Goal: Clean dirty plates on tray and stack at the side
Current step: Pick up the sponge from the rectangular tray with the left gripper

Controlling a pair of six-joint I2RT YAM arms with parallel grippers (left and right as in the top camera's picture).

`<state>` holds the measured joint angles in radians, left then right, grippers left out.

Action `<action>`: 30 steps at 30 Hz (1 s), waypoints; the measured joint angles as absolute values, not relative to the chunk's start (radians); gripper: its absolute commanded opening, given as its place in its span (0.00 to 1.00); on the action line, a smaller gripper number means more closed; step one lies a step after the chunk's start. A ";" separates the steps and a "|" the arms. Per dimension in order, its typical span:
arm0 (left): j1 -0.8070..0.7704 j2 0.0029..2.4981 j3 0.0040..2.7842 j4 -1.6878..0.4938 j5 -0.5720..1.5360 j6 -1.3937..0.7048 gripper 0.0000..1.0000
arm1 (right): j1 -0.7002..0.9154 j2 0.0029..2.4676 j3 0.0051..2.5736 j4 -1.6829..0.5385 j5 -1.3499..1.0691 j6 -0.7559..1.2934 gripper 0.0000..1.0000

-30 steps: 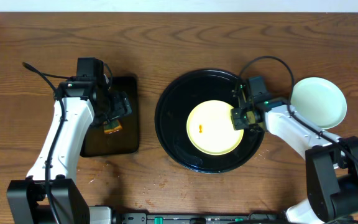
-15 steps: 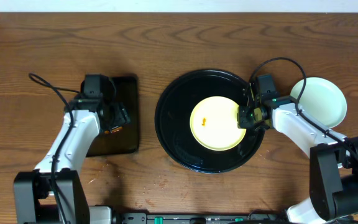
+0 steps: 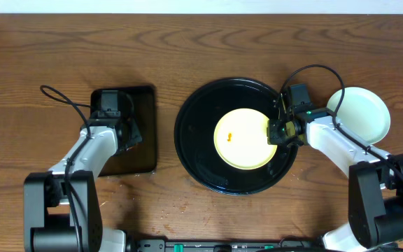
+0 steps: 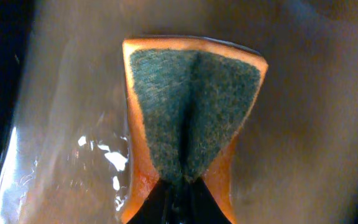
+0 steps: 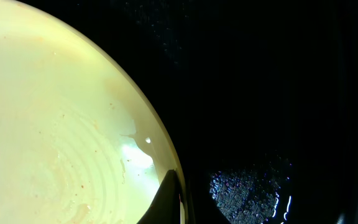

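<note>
A pale yellow plate (image 3: 240, 143) with a small orange stain lies inside the round black tray (image 3: 191, 140). My right gripper (image 3: 276, 131) is shut on the plate's right rim. The right wrist view shows one dark finger (image 5: 168, 200) lying over the edge of the yellow plate (image 5: 55, 118), with the glossy tray (image 5: 278, 81) beside it. Another pale plate (image 3: 361, 115) rests on the table to the right of the tray. My left gripper (image 3: 121, 131) is shut on an orange sponge (image 4: 191, 106), which folds with its green scrub side up.
The left gripper is down in a small black rectangular tray (image 3: 144, 108) with a wet, shiny surface (image 4: 55, 155). Brown wooden table lies all round. The right arm crosses the gap between the round tray and the pale plate.
My left gripper has shut on the sponge, and the left arm has drawn in a little over the small tray. The right gripper nudged the yellow plate slightly, then held still.
</note>
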<state>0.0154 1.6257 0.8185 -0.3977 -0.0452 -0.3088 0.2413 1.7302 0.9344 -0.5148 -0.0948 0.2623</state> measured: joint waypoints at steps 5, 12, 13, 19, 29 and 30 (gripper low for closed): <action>0.016 1.565 0.831 -0.467 0.004 -0.278 0.40 | 0.241 1.730 0.934 -0.515 -0.095 0.262 0.01; 0.016 1.527 0.842 -0.412 -0.062 -0.262 0.43 | 0.241 1.730 0.934 -0.515 -0.095 0.262 0.01; 0.016 1.538 0.842 -0.384 -0.076 -0.261 0.43 | 0.241 1.730 0.934 -0.515 -0.095 0.262 0.01; 0.016 1.662 0.841 -0.253 -0.112 -0.261 0.34 | 0.241 1.730 0.934 -0.515 -0.095 0.262 0.01; 0.014 1.693 0.842 -0.280 -0.082 -0.257 0.15 | 0.241 1.730 0.934 -0.515 -0.095 0.262 0.01; 0.014 1.678 0.842 -0.304 -0.072 -0.253 0.39 | 0.241 1.730 0.934 -0.515 -0.095 0.262 0.01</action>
<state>0.0135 1.6783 0.8421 -0.3038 -0.0719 -0.2531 0.2413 1.7302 0.9344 -0.5152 -0.0952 0.2619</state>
